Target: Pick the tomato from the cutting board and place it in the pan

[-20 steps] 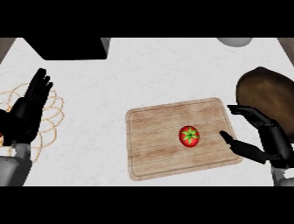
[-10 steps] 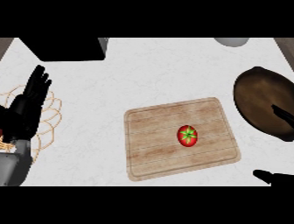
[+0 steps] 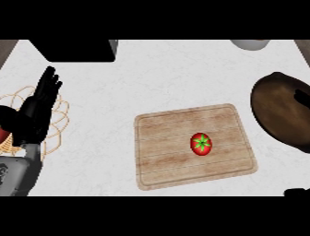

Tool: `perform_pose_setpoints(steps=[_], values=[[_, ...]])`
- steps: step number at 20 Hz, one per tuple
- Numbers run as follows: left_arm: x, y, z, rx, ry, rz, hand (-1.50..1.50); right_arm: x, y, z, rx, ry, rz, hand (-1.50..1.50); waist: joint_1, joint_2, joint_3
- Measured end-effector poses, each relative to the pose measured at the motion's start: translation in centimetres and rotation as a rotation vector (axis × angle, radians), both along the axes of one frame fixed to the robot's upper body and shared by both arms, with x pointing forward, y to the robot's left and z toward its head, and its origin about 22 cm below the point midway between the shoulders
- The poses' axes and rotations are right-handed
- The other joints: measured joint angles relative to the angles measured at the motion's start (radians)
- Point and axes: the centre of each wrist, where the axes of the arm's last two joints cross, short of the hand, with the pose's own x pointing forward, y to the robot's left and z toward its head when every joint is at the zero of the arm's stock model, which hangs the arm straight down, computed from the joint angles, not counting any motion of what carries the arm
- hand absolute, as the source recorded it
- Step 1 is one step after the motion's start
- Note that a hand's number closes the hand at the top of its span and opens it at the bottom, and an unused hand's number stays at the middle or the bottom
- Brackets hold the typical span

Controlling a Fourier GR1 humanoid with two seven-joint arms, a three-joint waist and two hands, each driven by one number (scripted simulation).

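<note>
Left hand (image 3: 32, 113) rested open at the counter's left, fingers straight, holding nothing. Right hand (image 3: 307, 191) barely showed; its state was unclear. Tomato (image 3: 200, 143) lay on the cutting board (image 3: 164, 156), beside the pan (image 3: 283, 115).

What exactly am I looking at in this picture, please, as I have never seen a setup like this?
This is the view from a humanoid robot's head, looking steeply down at a kitchen counter. The grey forearm at the left ends in its black left hand, open with fingers up, resting above a wire basket. Of the right hand only dark parts show, over the pan at the right edge and at the lower right edge. A wooden cutting board lies in the middle with a tomato on it. A dark pan sits to the right. Neither hand visibly holds anything.
</note>
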Motion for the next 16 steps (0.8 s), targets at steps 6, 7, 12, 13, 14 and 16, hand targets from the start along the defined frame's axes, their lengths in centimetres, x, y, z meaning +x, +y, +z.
perform_pose_setpoints(steps=[6,7,12,13,14,16], values=[[0.0,0.1,0.1,0.0,0.001,-0.016,0.0,2.1,3.2,2.1,-0.031,0.02,0.008,-1.5,0.012,0.001,0.001],[0.1,-0.1,0.1,-0.004,0.002,-0.02,0.0,2.4,3.8,1.9,-0.027,0.033,0.021,-1.5,0.012,0.002,0.001],[0.3,0.7,0.0,0.002,0.001,-0.009,0.0,2.6,6.1,2.1,0.012,0.089,0.097,-1.5,0.008,0.001,0.002],[0.4,0.5,0.1,0.002,-0.002,-0.011,0.0,3.0,6.8,1.9,0.015,0.095,0.11,-1.5,0.009,0.001,0.001],[0.1,0.4,0.0,0.004,-0.004,-0.007,0.0,3.2,7.2,1.5,0.011,0.102,0.113,-1.5,0.009,0.001,0.001],[0.4,0.2,0.1,-0.002,-0.002,-0.003,0.0,3.6,8.3,0.6,-0.005,0.126,0.109,-1.5,0.008,0.001,0.002]])
